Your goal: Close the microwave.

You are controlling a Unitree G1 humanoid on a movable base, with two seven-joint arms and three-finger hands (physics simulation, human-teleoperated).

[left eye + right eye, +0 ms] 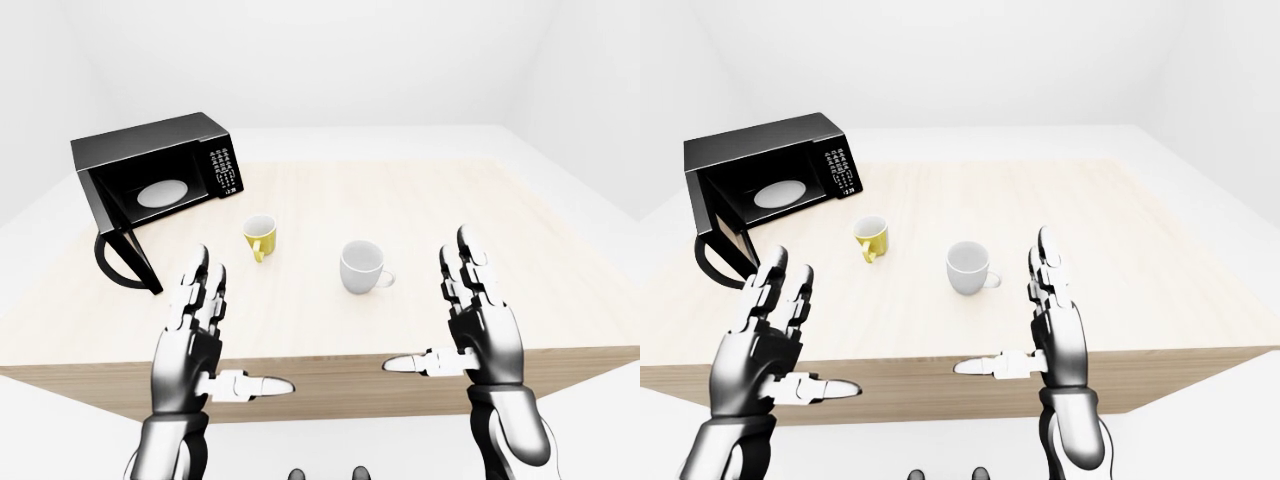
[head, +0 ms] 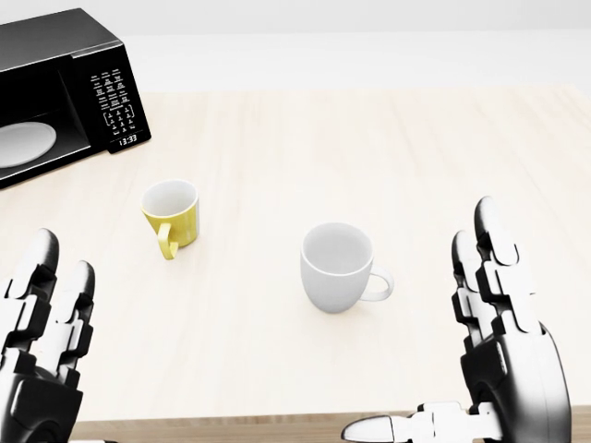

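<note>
A black microwave [image 1: 150, 150] stands at the top left of the wooden table [image 1: 420, 190] in the left-eye view. Its door [image 1: 143, 262] is open and swung out toward the table's near edge. A white turntable plate [image 1: 160, 192] shows inside. The keypad [image 2: 116, 106] reads 13:33. My left hand [image 1: 232, 328] is open and empty, held over the table's near edge, below and to the right of the door. My right hand [image 1: 432, 308] is open and empty at the lower right, far from the microwave.
A yellow mug [image 1: 260, 238] stands just right of the open door. A white mug [image 1: 361, 267] stands near the table's middle, between my two hands. White floor and walls surround the table.
</note>
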